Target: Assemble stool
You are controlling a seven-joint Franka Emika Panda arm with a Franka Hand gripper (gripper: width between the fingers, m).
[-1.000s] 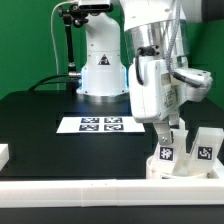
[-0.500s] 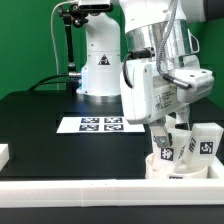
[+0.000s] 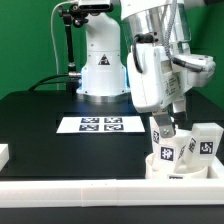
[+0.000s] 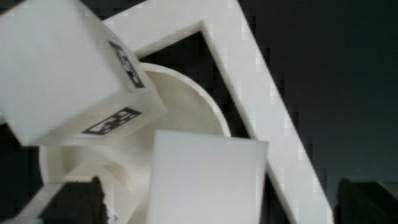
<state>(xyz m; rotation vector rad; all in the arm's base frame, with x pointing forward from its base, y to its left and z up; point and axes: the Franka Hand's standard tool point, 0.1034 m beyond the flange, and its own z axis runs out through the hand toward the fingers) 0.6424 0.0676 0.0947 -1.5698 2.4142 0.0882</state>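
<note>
Stool point(image 3: 183, 158) on black table point(image 3: 40, 125) near marker board point(image 3: 96, 124), green wall behind; claw point(image 3: 169, 122) open.

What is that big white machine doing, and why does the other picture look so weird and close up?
The big white machine is a robot arm. At its end is the gripper, a hand with two fingers. It is building a little stool from white plastic parts.

One picture comes from a camera standing off to the side. It shows the black table, the arm, and a flat marker board with black-and-white squares that help the cameras find things.

At the exterior view's right lies the round seat, with blocky legs standing on it. The gripper is down at one leg; the fingers are open, not squeezing it.

The weird picture comes from a camera on the robot's wrist, so everything looks huge: a leg, the seat and the long white rail at the table's edge.
</note>
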